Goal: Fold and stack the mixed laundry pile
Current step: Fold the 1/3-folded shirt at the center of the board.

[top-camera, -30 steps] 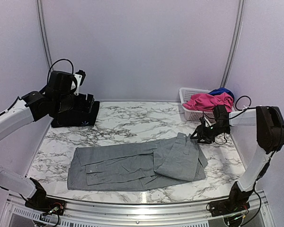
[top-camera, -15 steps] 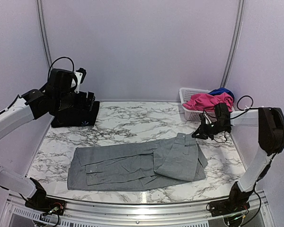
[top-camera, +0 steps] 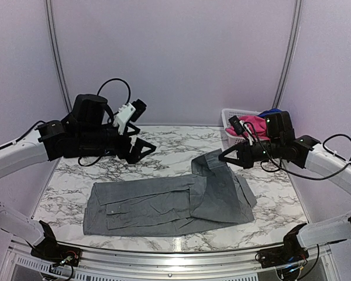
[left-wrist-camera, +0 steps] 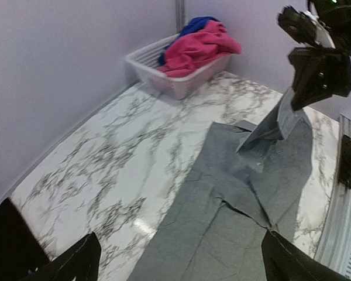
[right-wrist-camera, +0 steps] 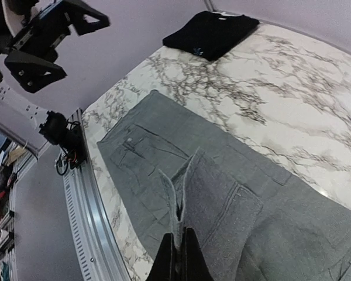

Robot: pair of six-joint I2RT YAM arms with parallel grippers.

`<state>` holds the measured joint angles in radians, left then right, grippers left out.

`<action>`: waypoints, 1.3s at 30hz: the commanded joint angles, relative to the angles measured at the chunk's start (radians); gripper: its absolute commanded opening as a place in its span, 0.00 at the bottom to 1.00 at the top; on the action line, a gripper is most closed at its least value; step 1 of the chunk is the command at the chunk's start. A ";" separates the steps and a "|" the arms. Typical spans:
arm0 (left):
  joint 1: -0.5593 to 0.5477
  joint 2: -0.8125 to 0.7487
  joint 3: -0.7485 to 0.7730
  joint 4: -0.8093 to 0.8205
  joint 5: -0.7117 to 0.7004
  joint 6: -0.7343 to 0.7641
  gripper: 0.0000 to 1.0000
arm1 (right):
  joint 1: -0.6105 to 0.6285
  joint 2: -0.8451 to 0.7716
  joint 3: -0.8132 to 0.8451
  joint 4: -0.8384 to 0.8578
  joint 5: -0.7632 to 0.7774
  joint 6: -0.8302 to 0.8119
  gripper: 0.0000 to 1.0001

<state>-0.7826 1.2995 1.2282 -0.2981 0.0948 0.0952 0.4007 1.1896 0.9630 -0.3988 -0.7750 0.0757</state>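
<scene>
Trousers [top-camera: 164, 205] of grey pocketed cloth lie spread on the marble desk [top-camera: 175, 143], and we place everything else by them. At their right end the right pincer [top-camera: 223, 158] is closed tight on a fold of the cloth. We see its fingertips [right-wrist-camera: 165, 263] pressed together on the fabric, and that end is raised off the desk while the remainder lies flat. Beyond the far edge of the trousers, toward their left half, the left pincer [top-camera: 144, 148] hangs in the air with its fingers spread wide. Beyond their far edge, at the left, a folded black cloth [right-wrist-camera: 210, 32] rests flat. Beyond their far edge, at the right, stands a white lattice basket [left-wrist-camera: 164, 82], which holds a bright pink piece [left-wrist-camera: 196, 47] and, on the side away from the trousers, a dark blue piece [left-wrist-camera: 193, 24].
</scene>
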 commanded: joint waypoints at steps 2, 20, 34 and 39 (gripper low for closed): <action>-0.181 0.058 -0.083 0.198 0.060 0.119 0.99 | 0.228 -0.096 0.010 -0.086 0.137 -0.114 0.00; -0.390 0.309 0.036 0.315 0.111 0.102 0.00 | 0.450 -0.157 -0.004 -0.067 0.270 -0.105 0.02; -0.674 0.297 0.267 -0.123 0.007 0.195 0.00 | 0.208 -0.345 -0.011 0.037 0.476 0.166 0.88; -0.754 0.471 0.488 -0.261 0.001 0.162 0.00 | 0.146 -0.247 0.000 0.010 0.460 0.168 0.88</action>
<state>-1.4914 1.6348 1.5707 -0.3843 0.1043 0.2737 0.5858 0.8707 0.9421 -0.3744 -0.3241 0.2108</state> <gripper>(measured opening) 0.009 0.888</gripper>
